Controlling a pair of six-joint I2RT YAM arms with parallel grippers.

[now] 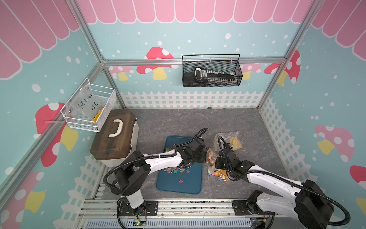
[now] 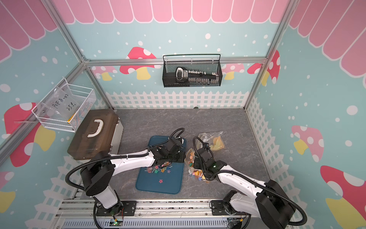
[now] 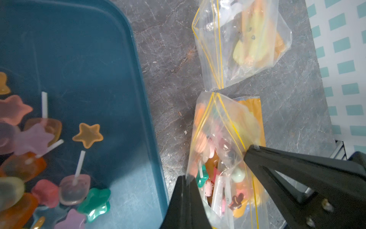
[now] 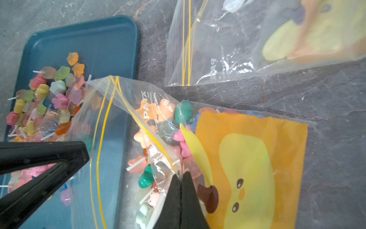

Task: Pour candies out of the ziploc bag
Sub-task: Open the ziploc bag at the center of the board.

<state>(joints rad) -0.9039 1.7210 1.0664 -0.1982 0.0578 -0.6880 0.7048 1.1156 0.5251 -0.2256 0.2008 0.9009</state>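
The left gripper (image 3: 187,179) and right gripper (image 4: 180,175) each pinch a lip of the ziploc bag (image 4: 118,103). Its candies (image 4: 165,128) lie just ahead of the right gripper. Lifting the closed end should spill them onto the tray (image 4: 111,39) beside the left gripper.

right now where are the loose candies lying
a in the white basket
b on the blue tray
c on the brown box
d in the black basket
b: the candies that are out lie in a heap on the tray; the rest are inside the bag.
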